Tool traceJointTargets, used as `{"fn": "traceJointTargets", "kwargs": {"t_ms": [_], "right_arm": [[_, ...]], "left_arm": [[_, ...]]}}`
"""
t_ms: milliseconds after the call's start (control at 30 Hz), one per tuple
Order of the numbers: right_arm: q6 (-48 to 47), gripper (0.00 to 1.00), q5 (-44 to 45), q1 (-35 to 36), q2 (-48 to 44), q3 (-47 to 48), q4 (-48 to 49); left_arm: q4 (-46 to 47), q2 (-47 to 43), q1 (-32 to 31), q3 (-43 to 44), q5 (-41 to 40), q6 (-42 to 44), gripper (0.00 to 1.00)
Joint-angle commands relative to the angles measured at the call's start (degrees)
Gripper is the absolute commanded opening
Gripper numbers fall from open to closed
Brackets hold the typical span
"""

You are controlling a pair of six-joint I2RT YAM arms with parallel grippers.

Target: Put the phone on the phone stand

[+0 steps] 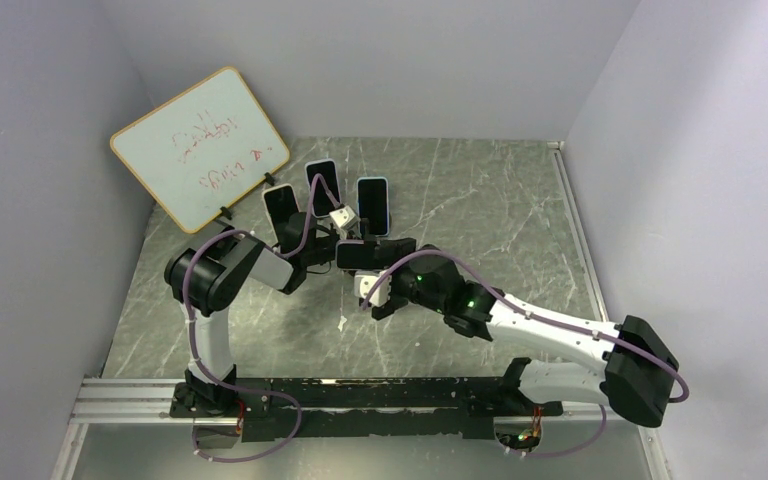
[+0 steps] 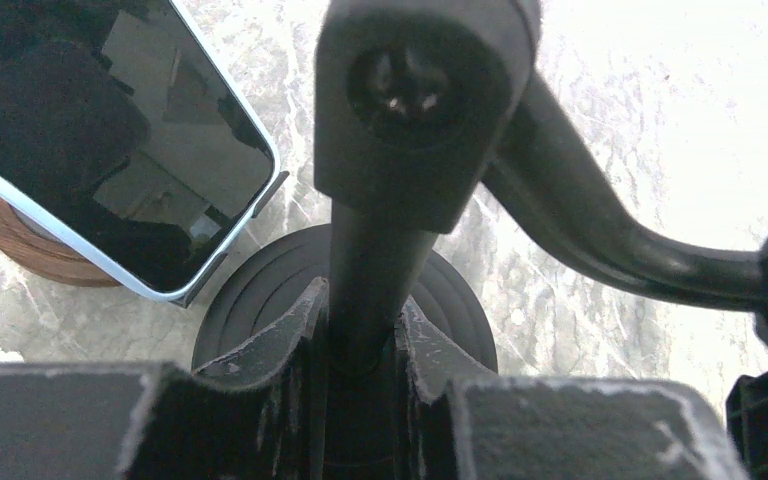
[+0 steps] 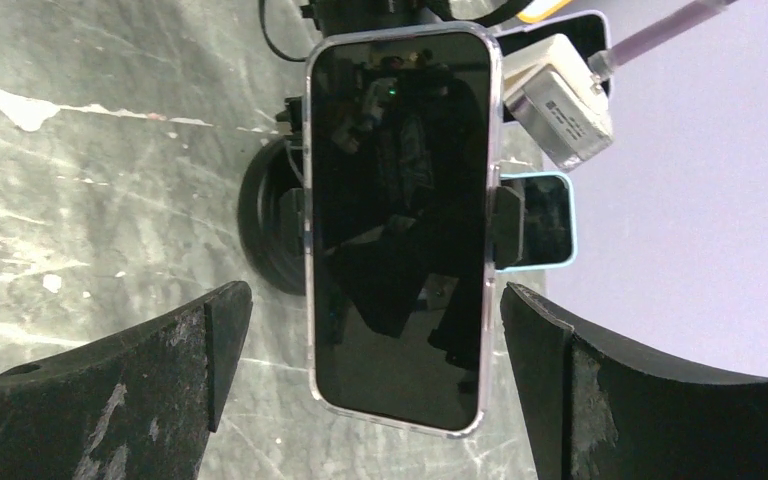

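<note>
A black phone in a clear case (image 3: 400,230) sits between the side clamps of a black phone stand, screen facing my right wrist camera; it also shows from above (image 1: 375,252). The stand has a round black base (image 3: 263,235) and a black post (image 2: 365,260). My left gripper (image 2: 360,312) is shut on that post just above the base (image 2: 250,310). My right gripper (image 3: 372,300) is open, its fingers (image 3: 190,350) either side of the phone's lower end and apart from it. From above it is just in front of the stand (image 1: 375,290).
Three other phones stand on holders behind: (image 1: 280,205), (image 1: 322,185) and a blue-cased one (image 1: 372,203). One blue-cased phone (image 2: 110,140) on a wooden base (image 2: 20,240) is close behind and to the right of the stand. A whiteboard (image 1: 200,145) leans at the back left wall.
</note>
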Motion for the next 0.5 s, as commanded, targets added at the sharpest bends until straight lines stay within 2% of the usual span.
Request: {"fn": "traceJointTargets", "kwargs": {"t_ms": [0,467], "right_arm": [[1.8,1.0,-3.8,-0.9,0.3,2.6,-3.1],[0.3,1.0,1.2,-1.9,4.0,-1.5,8.3]], "left_arm": [[-8.9,2.8,0.4,-0.6,2.3,-4.2,0.05],[-9.0,3.2,0.5,-0.3,2.9,-4.4,0.05]]}}
